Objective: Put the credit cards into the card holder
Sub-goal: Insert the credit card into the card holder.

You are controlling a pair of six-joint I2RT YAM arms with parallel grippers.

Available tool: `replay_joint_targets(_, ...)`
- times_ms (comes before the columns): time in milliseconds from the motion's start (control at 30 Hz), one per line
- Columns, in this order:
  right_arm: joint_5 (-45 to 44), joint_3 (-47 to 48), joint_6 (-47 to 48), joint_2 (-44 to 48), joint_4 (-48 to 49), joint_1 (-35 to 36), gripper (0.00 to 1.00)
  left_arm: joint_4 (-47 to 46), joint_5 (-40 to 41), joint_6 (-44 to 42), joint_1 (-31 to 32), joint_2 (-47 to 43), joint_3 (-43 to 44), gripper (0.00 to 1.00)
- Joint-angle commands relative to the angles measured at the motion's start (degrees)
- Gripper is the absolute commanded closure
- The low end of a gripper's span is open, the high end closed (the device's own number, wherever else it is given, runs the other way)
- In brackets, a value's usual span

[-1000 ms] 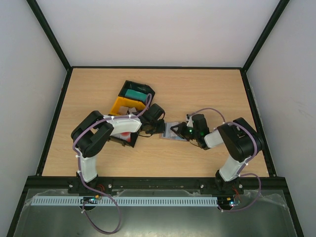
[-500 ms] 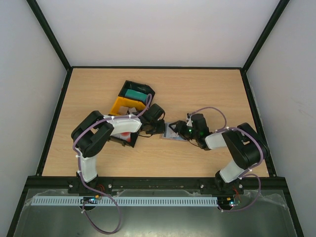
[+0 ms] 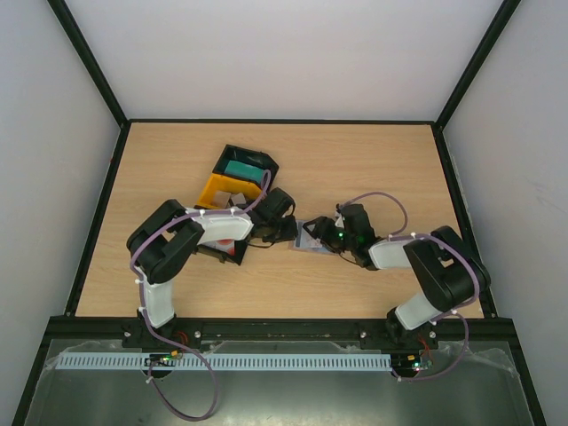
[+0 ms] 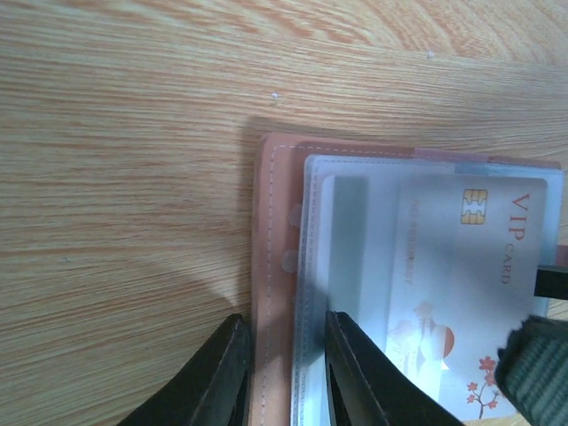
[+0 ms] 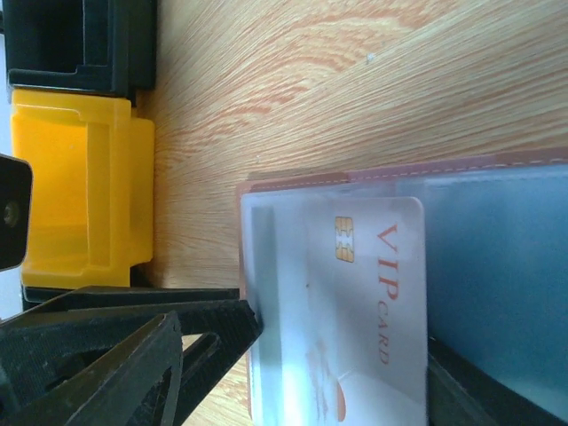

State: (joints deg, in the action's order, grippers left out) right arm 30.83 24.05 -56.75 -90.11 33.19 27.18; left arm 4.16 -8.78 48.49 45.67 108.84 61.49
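**A:** Looking down I see a light wood table (image 3: 373, 160), plain white walls (image 3: 284, 53) and a black frame (image 3: 87, 58). Where's the card holder (image 3: 310, 238)?

**B:** Mid-table, lying open and flat, long side running roughly 9 to 3. At 9 the left claw (image 4: 286, 337) pinches its brown edge. The right claw (image 5: 342, 337) is spread wide around a VIP card (image 5: 373, 302) in the clear sleeve (image 5: 497, 266).

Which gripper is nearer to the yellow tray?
Left. The left gripper holds the card holder at its edge facing the yellow tray; the right gripper, jaws open, is farther in, around the VIP card.
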Motion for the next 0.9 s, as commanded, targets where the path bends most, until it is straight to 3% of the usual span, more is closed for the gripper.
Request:
replay_joint_targets(0, -5.5, 1.7, 1.1, 3.9, -13.8, 0.5, 0.38, 2.6, -1.5, 0.7, 0.5, 1.1, -2.4, 0.73)
replay_joint_targets(267, -12.5, 4.9, 0.0, 6.7, -25.5, 0.5, 0.37, 1.7, -2.3, 0.9, 0.5, 0.5, -2.5, 0.73)
replay_joint_targets(467, -12.0, 8.6, 2.7, 8.3, -31.4, 0.6, 0.34, 0.7, -3.8, 1.0, 0.4, 0.2, -2.8, 0.72)
replay_joint_targets(600, -10.4, 8.7, 2.4, 8.6, -32.6, 0.7, 0.29, -0.2, -4.8, 1.3, 0.4, 0.0, -2.6, 0.7)
replay_joint_targets(867, -15.8, 7.3, -2.4, 15.0, -36.4, 0.7, 0.28, -0.4, -4.9, 1.6, 0.4, -0.6, -2.4, 0.68)
